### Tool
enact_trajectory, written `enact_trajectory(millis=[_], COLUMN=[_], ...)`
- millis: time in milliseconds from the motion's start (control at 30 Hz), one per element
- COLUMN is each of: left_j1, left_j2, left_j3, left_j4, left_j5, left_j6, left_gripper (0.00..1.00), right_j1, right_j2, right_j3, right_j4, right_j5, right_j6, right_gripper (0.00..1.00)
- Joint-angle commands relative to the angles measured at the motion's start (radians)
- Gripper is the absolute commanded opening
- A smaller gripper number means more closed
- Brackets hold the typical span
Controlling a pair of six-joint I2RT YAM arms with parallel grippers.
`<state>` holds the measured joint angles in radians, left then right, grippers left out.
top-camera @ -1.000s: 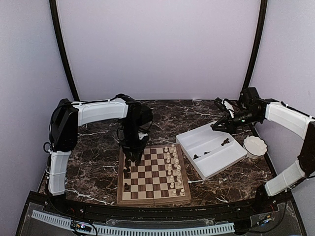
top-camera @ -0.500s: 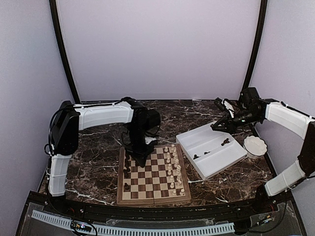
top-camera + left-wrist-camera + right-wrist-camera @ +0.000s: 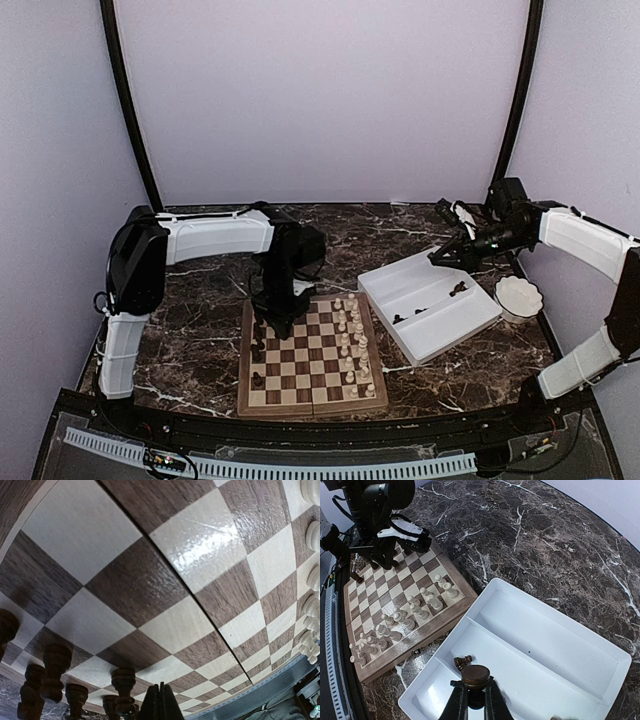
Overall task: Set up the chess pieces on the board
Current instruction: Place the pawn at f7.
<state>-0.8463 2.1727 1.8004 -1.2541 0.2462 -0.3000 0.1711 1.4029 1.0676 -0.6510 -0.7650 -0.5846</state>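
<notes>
Left pincer [image 3: 283, 322] above the far left part of the board [image 3: 311, 408]. It has shifted slightly inward from the edge file where it hung a second ago. Its jaws, then a little parted, are now pressed together on nothing. Dark chess pieces [image 3: 55, 672] stand just beside it along that edge, so one placement appears complete. Right pincer [image 3: 475, 692], unmoved over the white tray [image 3: 540, 630], clamps one dark piece [image 3: 475, 676]. Spare dark pieces [image 3: 459, 289] lie in the tray, awaiting transfer.

No writing, label, brand or number can be read in any view. The board [image 3: 305, 375] shows only its checks, and the white tray [image 3: 450, 322] is plain.
</notes>
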Motion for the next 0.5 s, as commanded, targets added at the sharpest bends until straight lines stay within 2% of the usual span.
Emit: enact_trajectory(millis=[0, 467], left_j1=[0.003, 0.010], left_j2=[0.012, 0.027], left_j3=[0.027, 0.033], left_j4=[-0.017, -0.036], left_j5=[-0.039, -0.079], left_j6=[0.003, -0.013], left_gripper=[0.00, 0.00], right_j1=[0.004, 0.004], right_j2=[-0.025, -0.025], right_j3=[0.008, 0.006], right_j4=[0.005, 0.005], right_j5=[-0.005, -0.010], right_j6=[0.009, 0.009], right_gripper=[0.05, 0.06])
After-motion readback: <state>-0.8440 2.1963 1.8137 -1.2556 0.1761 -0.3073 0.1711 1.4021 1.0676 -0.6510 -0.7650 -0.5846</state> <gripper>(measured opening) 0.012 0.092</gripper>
